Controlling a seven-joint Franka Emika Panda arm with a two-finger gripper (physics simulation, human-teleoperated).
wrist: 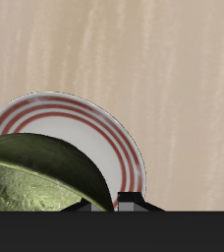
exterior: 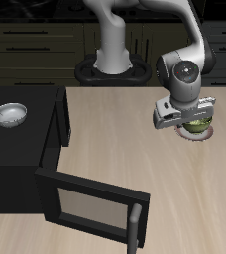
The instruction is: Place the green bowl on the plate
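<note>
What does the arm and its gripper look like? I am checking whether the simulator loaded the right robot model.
The arm is made of glossy white-grey rounded links rising from a dark round base. Its wrist is a bulky grey cylinder with a darker round cap. The gripper has a flat light-grey body; the wrist view shows dark fingertips. No cables or readable markings show.

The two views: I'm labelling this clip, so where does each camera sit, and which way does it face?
Exterior view: sits high before the table, looking down at the table, the black cabinet with a metallic bowl, and most of the arm.
Wrist view: sits on the gripper, looking down; only fingertips show.
Both show the green bowl over the plate.
</note>
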